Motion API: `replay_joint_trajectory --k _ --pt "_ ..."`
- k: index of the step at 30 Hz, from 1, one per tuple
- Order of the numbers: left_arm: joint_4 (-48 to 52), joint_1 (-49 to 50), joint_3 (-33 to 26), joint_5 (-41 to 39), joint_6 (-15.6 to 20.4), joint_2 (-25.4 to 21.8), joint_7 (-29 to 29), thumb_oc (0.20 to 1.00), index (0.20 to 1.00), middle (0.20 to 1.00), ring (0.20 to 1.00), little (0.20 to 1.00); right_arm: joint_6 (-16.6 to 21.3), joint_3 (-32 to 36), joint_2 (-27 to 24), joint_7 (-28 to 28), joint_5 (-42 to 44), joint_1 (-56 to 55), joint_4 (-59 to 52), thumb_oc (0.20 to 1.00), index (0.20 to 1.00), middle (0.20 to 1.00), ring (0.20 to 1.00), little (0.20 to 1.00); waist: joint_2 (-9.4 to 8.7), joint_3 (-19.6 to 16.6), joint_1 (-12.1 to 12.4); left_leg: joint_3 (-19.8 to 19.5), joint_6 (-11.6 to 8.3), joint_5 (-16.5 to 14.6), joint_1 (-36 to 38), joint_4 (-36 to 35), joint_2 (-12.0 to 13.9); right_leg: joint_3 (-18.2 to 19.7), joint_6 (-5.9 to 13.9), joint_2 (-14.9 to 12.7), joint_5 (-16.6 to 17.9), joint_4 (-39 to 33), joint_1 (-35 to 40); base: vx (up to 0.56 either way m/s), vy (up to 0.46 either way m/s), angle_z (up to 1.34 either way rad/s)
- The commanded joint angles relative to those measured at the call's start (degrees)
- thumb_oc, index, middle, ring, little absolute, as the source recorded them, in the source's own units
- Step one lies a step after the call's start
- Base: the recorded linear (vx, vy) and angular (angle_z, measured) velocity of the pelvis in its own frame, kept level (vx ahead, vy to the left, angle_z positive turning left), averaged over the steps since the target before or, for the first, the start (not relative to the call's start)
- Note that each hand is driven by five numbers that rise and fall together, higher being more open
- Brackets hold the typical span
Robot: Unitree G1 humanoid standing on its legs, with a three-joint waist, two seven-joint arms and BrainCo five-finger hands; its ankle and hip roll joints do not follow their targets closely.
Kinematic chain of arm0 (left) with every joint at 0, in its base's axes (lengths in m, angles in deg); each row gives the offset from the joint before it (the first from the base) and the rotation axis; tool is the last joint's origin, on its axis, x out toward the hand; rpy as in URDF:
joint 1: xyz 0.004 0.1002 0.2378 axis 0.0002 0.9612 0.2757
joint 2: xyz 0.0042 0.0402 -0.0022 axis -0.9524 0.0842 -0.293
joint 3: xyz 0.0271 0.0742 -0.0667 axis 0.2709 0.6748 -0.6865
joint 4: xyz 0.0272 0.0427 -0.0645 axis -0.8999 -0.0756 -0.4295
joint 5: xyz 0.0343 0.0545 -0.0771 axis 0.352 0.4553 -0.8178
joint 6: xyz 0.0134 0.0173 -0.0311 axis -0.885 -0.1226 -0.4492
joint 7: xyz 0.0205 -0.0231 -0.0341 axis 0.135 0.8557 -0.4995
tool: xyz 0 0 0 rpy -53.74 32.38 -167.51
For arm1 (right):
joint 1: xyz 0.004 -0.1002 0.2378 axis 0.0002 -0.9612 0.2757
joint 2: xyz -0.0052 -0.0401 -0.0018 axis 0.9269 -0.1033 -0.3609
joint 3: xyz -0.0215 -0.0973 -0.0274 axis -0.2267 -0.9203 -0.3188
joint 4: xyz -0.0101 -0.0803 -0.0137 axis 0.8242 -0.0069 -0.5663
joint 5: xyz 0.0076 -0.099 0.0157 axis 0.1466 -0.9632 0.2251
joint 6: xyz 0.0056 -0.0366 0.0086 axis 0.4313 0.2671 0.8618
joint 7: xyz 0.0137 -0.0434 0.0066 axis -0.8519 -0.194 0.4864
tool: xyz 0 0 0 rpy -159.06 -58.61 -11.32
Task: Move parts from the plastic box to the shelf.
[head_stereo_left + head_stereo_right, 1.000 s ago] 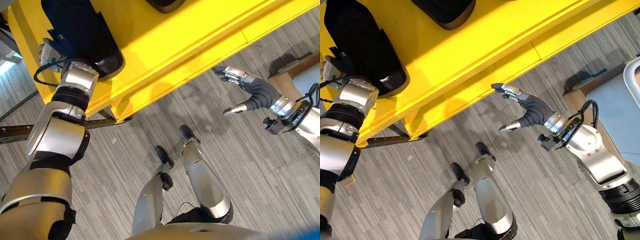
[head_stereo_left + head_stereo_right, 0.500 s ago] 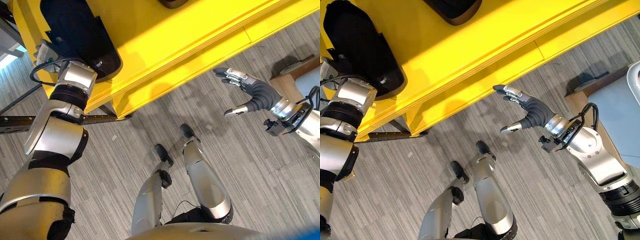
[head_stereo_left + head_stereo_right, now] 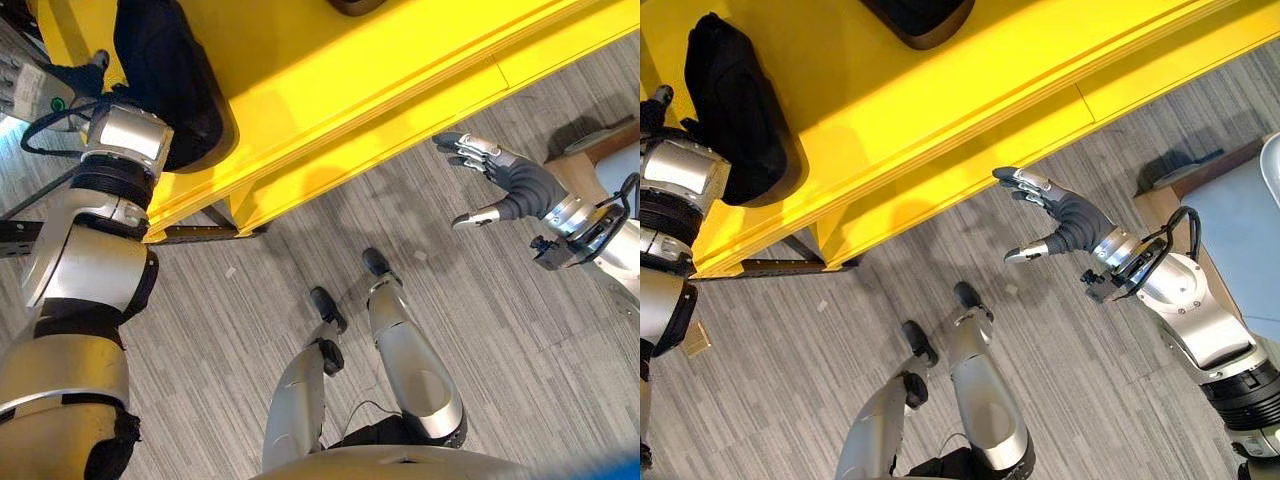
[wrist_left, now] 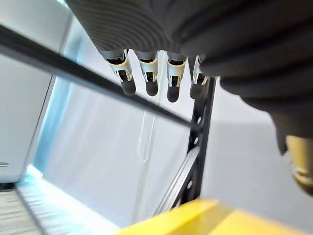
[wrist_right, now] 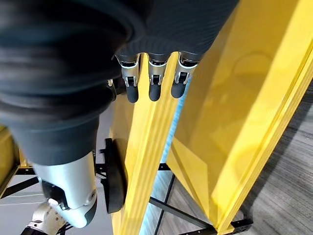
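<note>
Noted at far left: left hand [image 4: 161, 29] raised past the left end of the yellow shelf [image 3: 330, 70], just beside a large black part [image 3: 175, 70] lying flat on the shelf top. Fingers [image 4: 149, 81] straight and side by side in the left wrist view, slightly apart, clamped on nothing; a black rack upright [image 4: 198, 147] and a pale wall seen beyond them, with a strip of yellow below. Contact between this hand and the black part: cannot tell from the head views (wrist and forearm overlap the part's left edge there). Further along the shelf, at the upper border of the head views: a second dark part [image 3: 920, 15], cut off by the frame, well apart from the first. Under the shelf's near edge: a black frame rail [image 3: 200, 232], then grey striped carpet floor [image 3: 250, 300]. To the right: right hand [image 3: 1065, 215] held in the air over the floor, near the shelf's front edge but not touching it, palm turned toward the shelf. Its fingers [image 5: 151, 88] spread and straight, thumb apart from them, nothing between them. Confirmed in the right wrist view: yellow shelf edge past the fingers, the black part's rim visible at the far end. At the far right border: a pale blue-grey item [image 3: 1245, 230] on a brown base, mostly cut off; nature not determinable. No part carried in either hand; both visible parts resting on the shelf.
</note>
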Motion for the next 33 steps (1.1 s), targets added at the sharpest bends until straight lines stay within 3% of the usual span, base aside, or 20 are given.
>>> replay_joint_trajectory --k 1,5,9,10,12,14,16,17,21,24,26,33 --pt "0.2 -0.5 -1.1 0.3 4.5 -7.5 -5.7 1.000 1.000 1.000 1.000 1.000 4.9 5.7 3.3 0.1 2.0 -1.2 0.6 1.000 1.000 1.000 1.000 1.000 -4.22 -2.4 -1.8 -1.2 0.83 -10.9 -0.4 10.9 2.5 3.2 1.25 -2.0 2.5 -7.1 2.5 0.00 0.000 0.00" --pt "1.1 -0.7 -3.0 0.7 11.9 -6.9 -6.6 1.000 1.000 1.000 1.000 1.000 5.8 5.7 3.7 0.5 1.5 -2.1 0.6 1.000 1.000 1.000 1.000 1.000 -4.18 -3.1 -1.6 -1.6 0.94 -10.7 0.5 9.9 2.4 3.1 1.17 -1.7 2.1 -6.9 3.0 -0.01 -0.010 0.03" --pt "3.2 1.6 -7.0 1.2 23.5 -5.9 -4.8 1.000 1.000 1.000 1.000 1.000 7.5 6.4 5.3 0.9 -0.2 -5.0 -0.5 1.000 1.000 1.000 1.000 1.000 -4.14 -4.2 -1.1 -2.3 1.09 -10.5 2.2 7.8 2.5 2.9 1.24 -1.6 1.5 -7.4 4.3 -0.04 -0.052 0.08" --pt "3.6 2.1 -7.4 1.8 24.6 -5.7 -4.5 1.000 1.000 1.000 1.000 1.000 7.7 6.4 5.6 1.0 -0.5 -5.3 -0.6 1.000 1.000 1.000 1.000 1.000 -4.14 -4.4 -1.0 -2.4 1.10 -10.4 2.5 7.5 2.5 2.8 1.25 -1.6 1.5 -7.5 4.5 -0.04 -0.072 0.10" --pt "9.4 8.5 -10.8 7.2 33.2 -3.4 -3.8 1.000 1.000 1.000 1.000 1.000 9.7 6.8 8.1 1.7 -2.6 -7.8 -1.7 1.000 1.000 1.000 1.000 1.000 -4.22 -5.5 0.2 -2.8 1.07 -9.6 4.3 4.7 3.0 2.3 1.40 -1.6 0.9 -7.9 6.0 -0.08 -0.143 -0.02" --pt "15.5 15.1 -14.6 12.9 37.6 -1.0 -2.3 1.000 1.000 1.000 1.000 1.000 11.0 7.4 9.7 2.2 -4.4 -9.9 -2.2 1.000 1.000 1.000 1.000 1.000 -4.22 -6.3 1.6 -3.6 1.02 -8.9 5.3 3.0 3.4 1.6 1.38 -1.5 0.0 -7.8 7.0 -0.07 -0.138 -0.06" --pt "19.7 19.1 -16.6 15.4 39.6 0.4 -1.4 1.000 1.000 1.000 1.000 1.000 11.5 7.9 10.4 2.1 -5.0 -10.9 -2.6 1.000 1.000 1.000 1.000 1.000 -4.12 -6.8 2.3 -4.0 0.98 -8.5 5.9 2.0 3.6 1.2 1.37 -1.6 -0.5 -7.7 7.7 -0.06 -0.116 0.10" --pt "25.7 24.1 -18.2 19.5 40.1 1.2 2.0 1.000 1.000 1.000 1.000 1.000 11.9 8.1 11.3 2.5 -6.6 -11.8 -3.4 1.000 1.000 1.000 1.000 1.000 -4.16 -7.6 3.7 -4.5 0.78 -7.7 6.3 0.6 4.0 0.6 1.37 -1.7 -0.9 -7.7 8.3 -0.08 -0.145 0.23" --pt "41.1 37.7 -21.7 22.8 43.9 5.1 8.1 1.000 1.000 1.000 1.000 1.000 12.0 8.8 13.0 3.0 -9.3 -14.1 -5.8 1.000 1.000 1.000 1.000 1.000 -4.29 -9.1 6.8 -6.5 0.64 -6.3 8.0 -2.0 5.1 -1.5 1.01 -2.0 -2.9 -7.2 10.7 -0.06 -0.176 0.26" --pt "52.3 49.5 -23.4 21.6 47.9 9.6 16.8 1.000 1.000 1.000 1.000 1.000 11.7 8.2 13.9 2.5 -13.1 -15.3 -8.7 1.000 1.000 1.000 1.000 1.000 -4.39 -10.3 10.0 -8.9 0.35 -4.7 9.4 -4.4 6.1 -4.4 0.58 -2.5 -4.1 -7.9 13.8 -0.07 -0.188 0.42" --pt "58.9 58.2 -23.5 19.3 51.2 13.8 24.8 1.000 1.000 1.000 1.000 1.000 10.8 6.6 13.4 1.2 -15.3 -14.3 -10.9 1.000 1.000 1.000 1.000 1.000 -4.45 -10.7 13.6 -11.3 -0.09 -3.2 10.1 -5.9 7.1 -7.0 0.35 -3.2 -5.2 -8.4 16.6 -0.09 -0.206 0.47" --pt "63.4 67.1 -23.0 8.6 49.7 14.1 40.8 1.000 1.000 1.000 1.000 1.000 6.9 -0.1 9.2 -3.5 -17.6 -4.9 -14.7 1.000 1.000 1.000 1.000 1.000 -4.94 -10.6 20.3 -15.5 -0.82 -0.9 9.6 -6.8 8.7 -12.0 -0.40 -4.0 -6.1 -8.7 20.3 -0.09 -0.142 0.41"
